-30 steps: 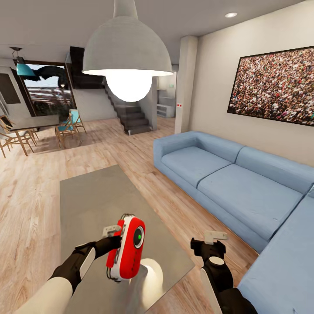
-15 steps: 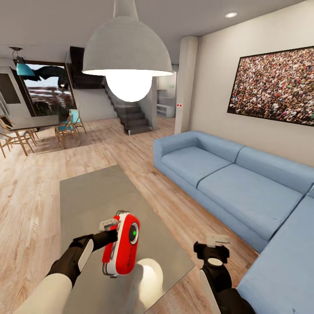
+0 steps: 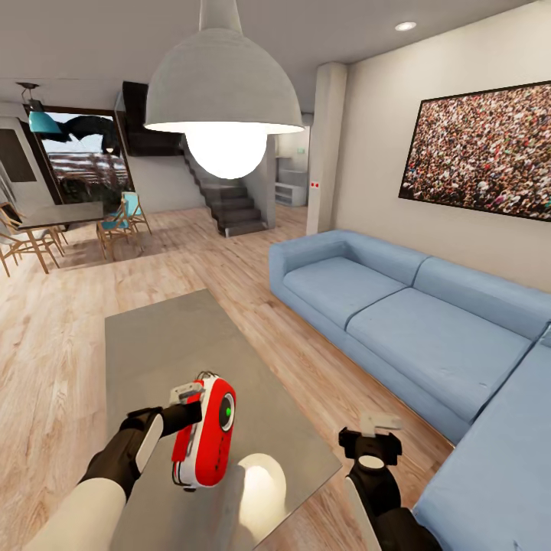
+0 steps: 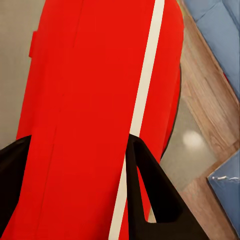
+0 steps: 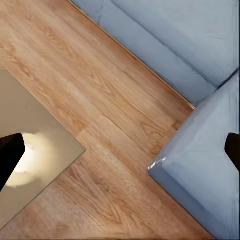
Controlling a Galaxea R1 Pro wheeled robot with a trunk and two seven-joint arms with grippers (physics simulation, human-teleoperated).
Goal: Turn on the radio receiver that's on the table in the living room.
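1. Overhead, from the head view, the left gripper (image 3: 186, 405) is clamped on the radio (image 3: 205, 432), holding it upright above the near end of the table (image 3: 161, 344), its long axis roughly vertical and leaning a little. The dial (image 3: 226, 414) with its green light faces toward the robot's right. The right gripper (image 3: 376, 428) hangs free past the table's near right corner, level with the radio and well apart from it, so the dial lies straight toward the left from that gripper, with open air between them. The lit dial suggests the radio may already be on. The sofa (image 3: 398, 321) sits close on the right and limits how far that arm can swing out; the lamp (image 3: 223, 84) hangs high and is no obstacle.

2. From the left wrist view, the radio (image 4: 95, 115) sits between the dark fingers (image 4: 150, 195), its white trim (image 4: 142, 110) running along the length of the body. Table top, wood floor (image 4: 210, 100) and sofa lie below.

3. From the right wrist view, the dark fingertips (image 5: 10, 155) stand at opposite edges, spread wide and holding nothing. Below are the floor (image 5: 100, 120), the table corner (image 5: 45, 150) and the sofa (image 5: 200, 175).
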